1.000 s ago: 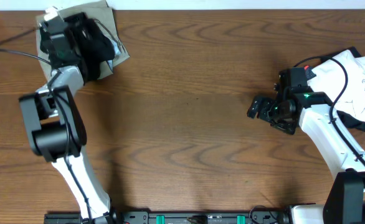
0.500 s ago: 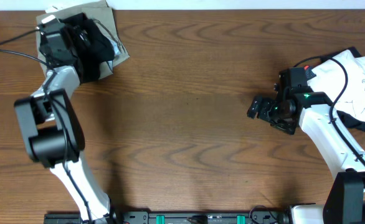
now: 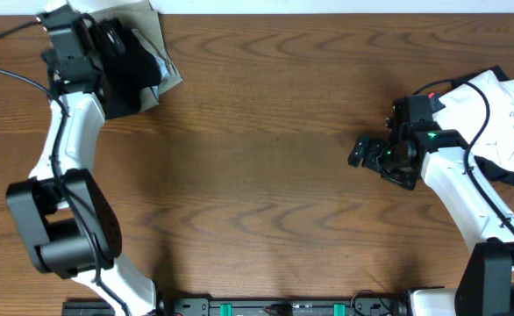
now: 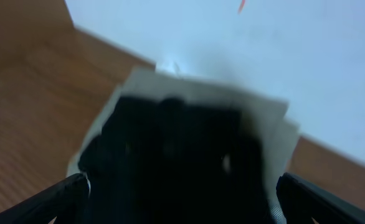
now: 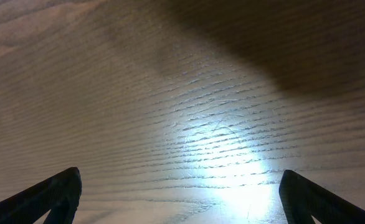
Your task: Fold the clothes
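While the left gripper hovers, jaws spread, above the black garment on the khaki piece at the far-left corner of the table, right gripper spread over bare wood, pickup seems next: lower, pinch an edge.

Overhead looks straight down at the table; wrist cameras sit low, the left facing the clothes.

No legible text, label, brand, number or sign is found in any view; the white printed top at the right edge of the worktop bears print too small to read.
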Tool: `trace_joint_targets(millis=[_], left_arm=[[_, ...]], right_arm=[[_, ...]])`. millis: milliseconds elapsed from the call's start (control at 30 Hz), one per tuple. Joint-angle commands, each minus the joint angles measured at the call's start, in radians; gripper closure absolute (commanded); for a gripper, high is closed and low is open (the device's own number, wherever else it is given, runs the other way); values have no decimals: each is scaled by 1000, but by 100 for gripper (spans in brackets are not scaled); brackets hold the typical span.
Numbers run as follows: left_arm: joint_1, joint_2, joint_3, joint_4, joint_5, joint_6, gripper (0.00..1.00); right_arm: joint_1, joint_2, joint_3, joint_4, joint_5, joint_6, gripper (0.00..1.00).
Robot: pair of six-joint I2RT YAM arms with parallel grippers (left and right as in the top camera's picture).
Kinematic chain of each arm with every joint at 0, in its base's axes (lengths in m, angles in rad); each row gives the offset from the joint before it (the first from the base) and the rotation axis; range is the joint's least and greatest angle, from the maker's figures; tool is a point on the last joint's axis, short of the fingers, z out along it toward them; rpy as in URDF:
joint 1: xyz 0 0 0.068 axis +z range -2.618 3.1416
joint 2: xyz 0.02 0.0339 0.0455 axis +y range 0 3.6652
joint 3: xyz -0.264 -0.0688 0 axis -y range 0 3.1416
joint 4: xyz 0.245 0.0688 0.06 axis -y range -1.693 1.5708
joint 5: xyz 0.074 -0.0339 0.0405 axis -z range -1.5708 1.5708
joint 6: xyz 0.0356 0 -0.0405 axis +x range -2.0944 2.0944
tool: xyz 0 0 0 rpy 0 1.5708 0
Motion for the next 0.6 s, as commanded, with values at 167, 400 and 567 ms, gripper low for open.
trace_joint_targets(millis=[167,400,567], left_arm=[[5,197,-31,53,-9,-12,2],[5,315,-32,24,-9,-12,2],[5,278,-31,18,-9,-12,2]], right_arm=[[-9,-14,17,-1,6,-8,1],[-9,-14,17,-1,6,-8,1],[-9,-14,17,-1,6,-8,1]])
